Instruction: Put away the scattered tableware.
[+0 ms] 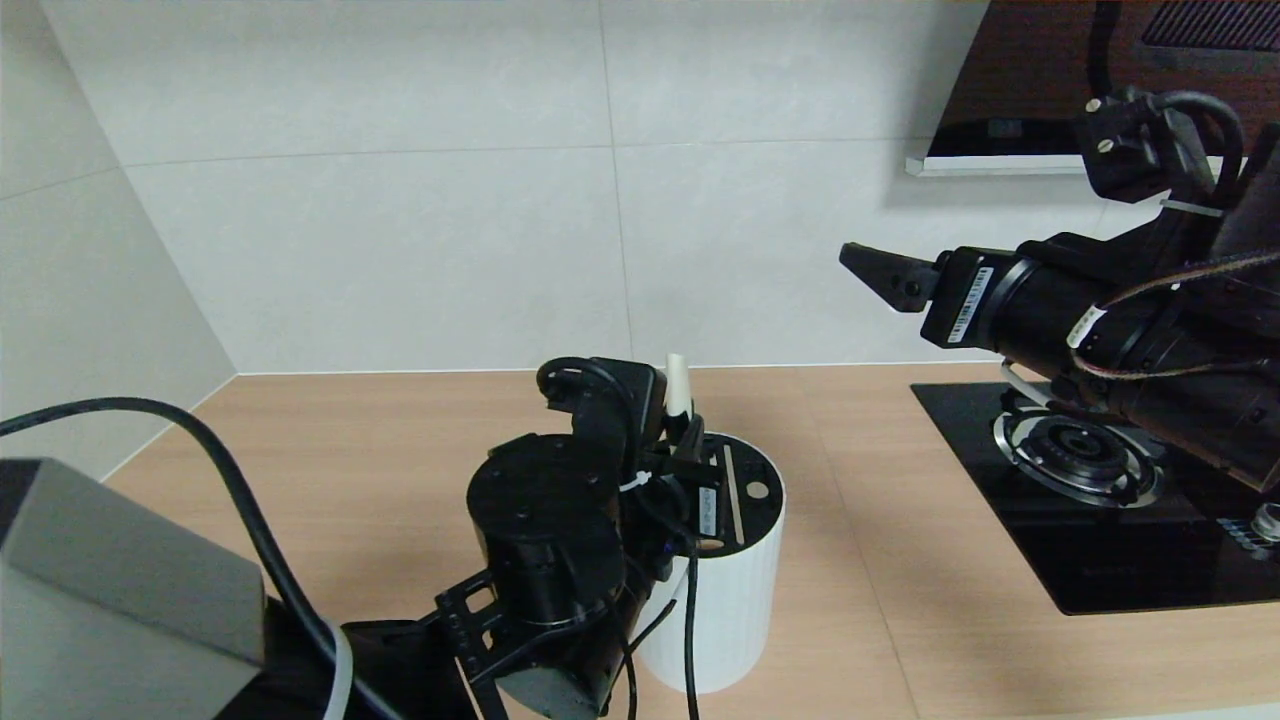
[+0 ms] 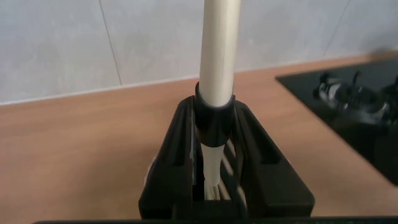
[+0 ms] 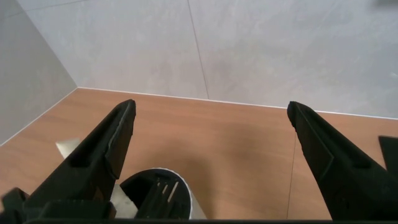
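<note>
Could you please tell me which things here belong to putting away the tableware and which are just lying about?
For the job: utensil, clamped in the left gripper; white holder with a slotted black lid, under it.

Just there: hob at the right of the counter; right gripper, open and empty, raised above the hob.

Readable text: none | barcode sticker point(image 1: 968, 292) on right arm point(image 1: 1100, 320): print too small to read | white label point(image 1: 707, 510) on left arm point(image 1: 545, 540): possibly printed, illegible
</note>
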Robot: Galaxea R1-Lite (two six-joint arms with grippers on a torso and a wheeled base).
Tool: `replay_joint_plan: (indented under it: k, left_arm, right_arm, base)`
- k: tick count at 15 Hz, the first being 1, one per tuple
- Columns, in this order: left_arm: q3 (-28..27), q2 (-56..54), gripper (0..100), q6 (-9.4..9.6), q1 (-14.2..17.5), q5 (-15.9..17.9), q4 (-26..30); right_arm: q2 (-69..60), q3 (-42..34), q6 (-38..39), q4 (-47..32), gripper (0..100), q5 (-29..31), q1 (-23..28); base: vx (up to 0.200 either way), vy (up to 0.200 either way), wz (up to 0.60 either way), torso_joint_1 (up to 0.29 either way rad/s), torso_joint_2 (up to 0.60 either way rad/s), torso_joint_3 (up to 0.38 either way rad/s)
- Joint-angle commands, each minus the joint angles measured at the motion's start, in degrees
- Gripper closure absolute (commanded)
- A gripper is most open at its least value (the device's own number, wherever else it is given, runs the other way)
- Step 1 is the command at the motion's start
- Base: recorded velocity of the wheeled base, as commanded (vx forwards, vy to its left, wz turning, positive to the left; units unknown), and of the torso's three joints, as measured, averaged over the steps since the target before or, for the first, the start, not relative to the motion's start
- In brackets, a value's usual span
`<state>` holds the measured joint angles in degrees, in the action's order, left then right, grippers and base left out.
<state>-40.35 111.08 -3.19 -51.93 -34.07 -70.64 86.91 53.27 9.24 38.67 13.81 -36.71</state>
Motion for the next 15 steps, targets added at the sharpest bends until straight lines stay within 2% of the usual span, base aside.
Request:
replay_joint_plan:
  k: [1, 12, 13, 15]
  left_arm:
    - [0.36, 1.68, 100, -0.06, -0.10, -0.03, -0.02]
    - [1.33, 2.74, 100, -0.23, -0.10, -0.03, -0.11]
    - [1.33, 2.74, 0, -0.23, -0.10, -0.03, -0.11]
    - [1.33, 2.56, 0, -0.23, -0.10, -0.03, -0.11]
  right_arm:
    - [0.19, -0.01, -0.01, 0.00, 0, -0.01, -0.03]
    - [0.37, -0.36, -0.10, -0.08, 0, -0.28, -0.03]
    - [0.37, -0.36, -0.10, -0.08, 0, -0.28, -0.03]
    - [0.28, -0.36, -0.10, -0.08, 0, -0.36, -0.03]
  base:
    - [0.000, 0.000, 0.00, 0.000, 0.00, 0.000]
    - [0.000, 0.000, 0.00, 0.000, 0.00, 0.000]
    - [0.000, 0.000, 0.00, 0.000, 0.00, 0.000]
    - [0.000, 0.000, 0.00, 0.000, 0.00, 0.000]
